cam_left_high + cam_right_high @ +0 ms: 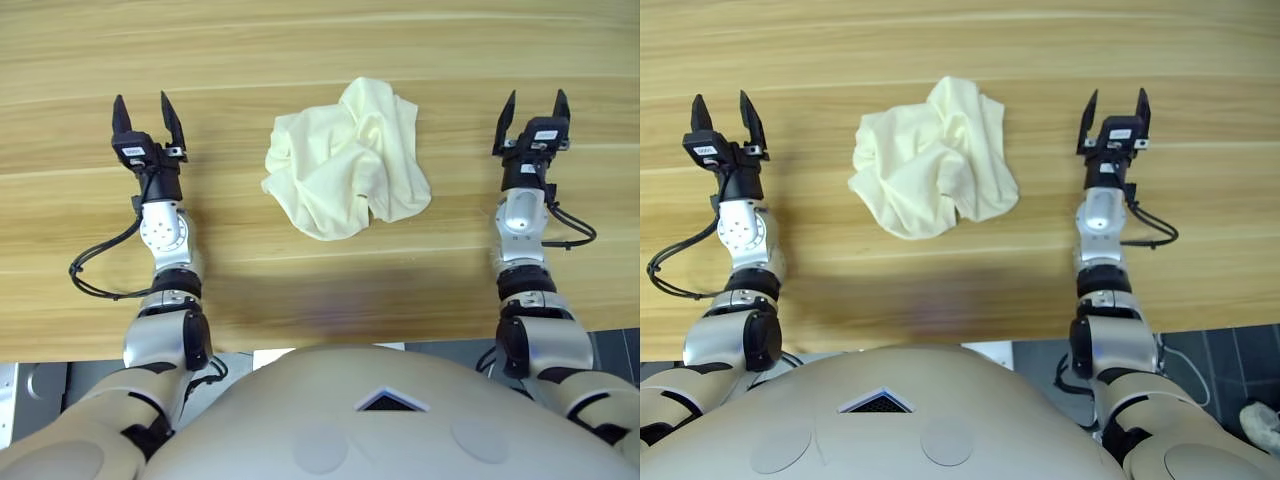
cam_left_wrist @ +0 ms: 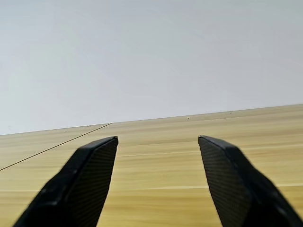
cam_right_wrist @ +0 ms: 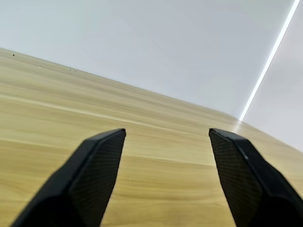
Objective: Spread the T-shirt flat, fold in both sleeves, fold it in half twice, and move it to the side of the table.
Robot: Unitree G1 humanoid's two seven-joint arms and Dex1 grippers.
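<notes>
Crumpled pale-yellow cotton T-shirt [image 1: 347, 160] heaped on light wooden counter [image 1: 320, 40], between my left pincer [image 1: 147, 118] and right pincer [image 1: 534, 113], both released, empty. Spreading not begun; next: grab edges.

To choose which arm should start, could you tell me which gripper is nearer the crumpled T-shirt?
Right, narrowly. The right gripper sits open just right of the T-shirt; the left gripper sits open slightly farther off on its left.
</notes>
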